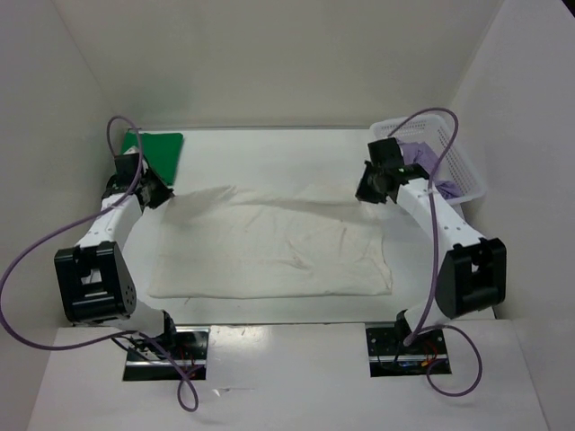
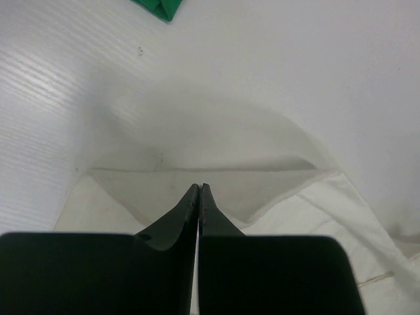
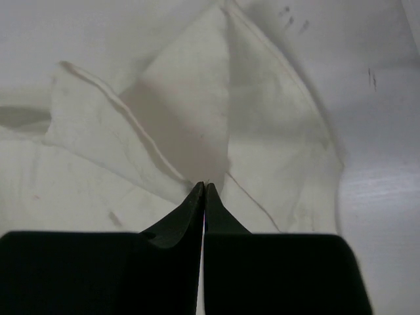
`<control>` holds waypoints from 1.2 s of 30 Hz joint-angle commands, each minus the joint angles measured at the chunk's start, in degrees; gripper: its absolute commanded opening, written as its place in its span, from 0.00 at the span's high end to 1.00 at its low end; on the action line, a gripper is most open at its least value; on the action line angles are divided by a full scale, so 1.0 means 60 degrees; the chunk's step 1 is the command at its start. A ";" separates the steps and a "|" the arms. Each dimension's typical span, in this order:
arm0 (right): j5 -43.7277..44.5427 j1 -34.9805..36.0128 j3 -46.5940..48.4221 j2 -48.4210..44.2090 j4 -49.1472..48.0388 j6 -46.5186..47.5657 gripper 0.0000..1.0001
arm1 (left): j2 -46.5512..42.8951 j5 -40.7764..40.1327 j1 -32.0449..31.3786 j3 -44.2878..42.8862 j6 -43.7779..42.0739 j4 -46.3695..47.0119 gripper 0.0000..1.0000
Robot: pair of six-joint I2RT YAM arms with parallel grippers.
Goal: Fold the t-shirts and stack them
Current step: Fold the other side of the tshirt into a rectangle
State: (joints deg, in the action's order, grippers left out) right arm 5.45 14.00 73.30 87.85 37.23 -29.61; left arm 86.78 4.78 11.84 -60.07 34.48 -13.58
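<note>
Top external view: you have the white t-shirt point(image 1: 269, 251) spread flat across the middle of the table point(image 1: 269, 144), with each far corner drawn up toward an arm. The left gripper point(image 1: 158, 192) is at the far-left corner and the right gripper point(image 1: 368, 187) at the far-right one.

Wrist views: both pairs of fingers are pressed together at the tips, each pinching a peak of white cloth that tents away from it.

Progress, as judged:
- The green t-shirt point(image 1: 160, 148) lies as a compact flat rectangle at the far-left corner of the table. It looks folded.
- The white one is gripped for a fold, but no crease is laid yet.
- The lavender t-shirt point(image 1: 422, 154) is bunched in the basket point(image 1: 469, 175) at the far right, not yet laid out.
- Call it one of three folded, with nothing stacked.

Hard to make out:
- The left arm covers part of the green shirt, and your left wrist camera catches only its corner.
- The right arm and the basket wall hide much of the lavender one.
- You cannot tell whether each pinch holds one layer or two.
- White cloth on a white table makes the near hem faint.
</note>
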 commanded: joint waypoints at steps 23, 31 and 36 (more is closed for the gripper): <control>-0.0631 -0.0575 -0.2371 -0.3408 0.3198 -0.0383 0.99 | -0.1850 -0.1514 0.0474 0.1428 0.0667 -0.1823 0.85; -0.0645 -0.0575 -0.2359 -0.3905 0.3814 -0.0383 0.69 | -0.2203 -0.2042 0.0474 0.0185 0.1417 -0.2423 0.75; -0.0645 -0.0138 -0.1773 -0.3438 0.3625 -0.0383 0.68 | -0.2115 -0.0755 0.0226 -0.0024 0.1021 -0.1417 0.71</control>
State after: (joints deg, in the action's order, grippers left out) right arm 1.50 11.49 58.98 66.57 58.78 -32.12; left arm 74.74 -4.54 14.15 -59.29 40.82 -26.46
